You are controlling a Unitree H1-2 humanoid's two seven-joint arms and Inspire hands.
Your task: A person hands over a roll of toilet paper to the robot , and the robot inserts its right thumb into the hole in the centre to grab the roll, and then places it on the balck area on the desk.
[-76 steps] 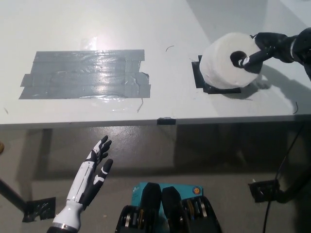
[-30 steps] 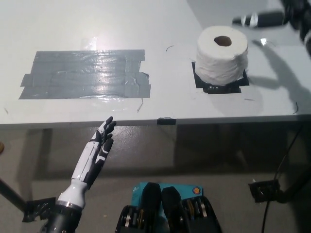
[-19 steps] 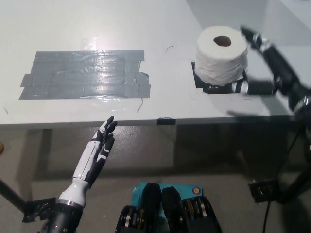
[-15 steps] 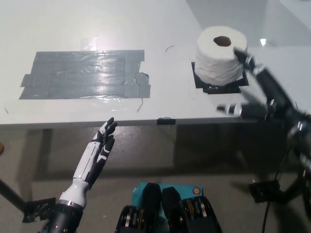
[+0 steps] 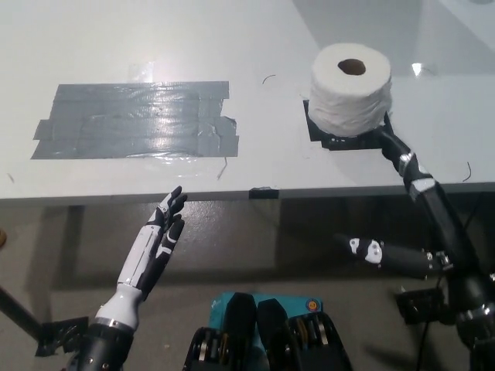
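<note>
The right hand (image 5: 421, 224) is reaching over the desk edge with fingers (image 5: 363, 250) spread, gripping nothing. The roll (image 5: 350, 89) is standing upright on the black patch (image 5: 323, 133), hole facing up, so the placing looks done. It is probably light, soft and easily dented, so the stiff centre hole is likely the safest hold; squeezing the sides would likely crush it. The left hand (image 5: 151, 251) is resting low at the left, fingers extended, empty. A grey tape patch (image 5: 135, 120) is lying well apart on the desk (image 5: 255, 46), and nothing is blocking the roll.
</note>
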